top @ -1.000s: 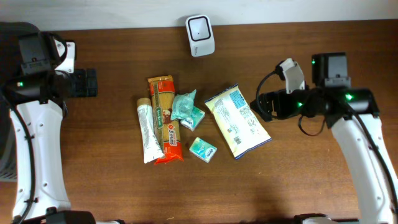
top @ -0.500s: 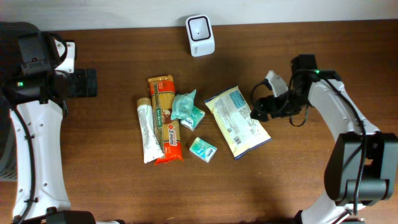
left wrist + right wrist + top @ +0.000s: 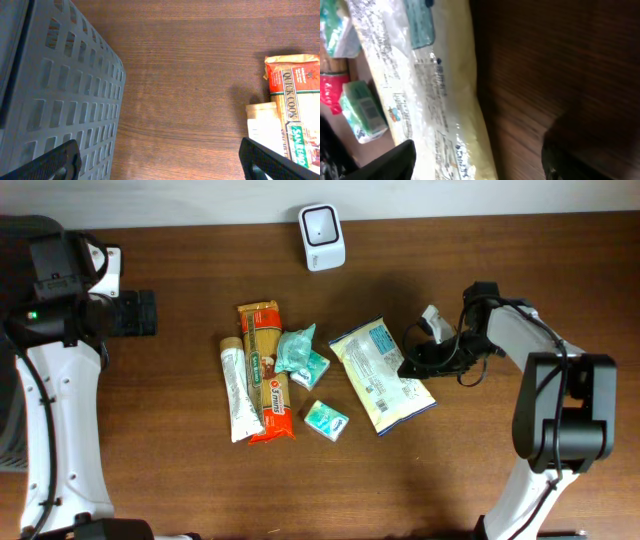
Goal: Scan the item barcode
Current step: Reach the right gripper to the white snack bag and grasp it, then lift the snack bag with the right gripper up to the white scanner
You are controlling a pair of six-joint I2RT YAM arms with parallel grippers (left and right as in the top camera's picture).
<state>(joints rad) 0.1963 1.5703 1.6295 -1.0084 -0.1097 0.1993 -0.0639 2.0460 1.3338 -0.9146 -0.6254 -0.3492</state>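
Note:
A pale yellow packet (image 3: 382, 375) with a blue label lies right of the table's centre. A white scanner (image 3: 322, 237) stands at the back edge. My right gripper (image 3: 412, 365) is low at the packet's right edge. In the right wrist view the packet (image 3: 435, 90) runs between the two dark fingers (image 3: 395, 160), and the right gripper (image 3: 480, 167) is open, with one finger over the packet and the other over bare wood. My left gripper (image 3: 140, 313) hangs open at the far left, and in its wrist view the gripper (image 3: 162, 165) holds nothing.
An orange pasta pack (image 3: 268, 370), a white tube (image 3: 238, 392) and two teal tissue packs (image 3: 303, 355) (image 3: 326, 420) lie left of the packet. A grey slotted basket (image 3: 60, 85) stands under the left wrist, with the pasta pack (image 3: 295, 95) at its right.
The right arm has swung left and dropped to the packet's right edge, and its jaws have narrowed somewhat. The left arm has not moved.

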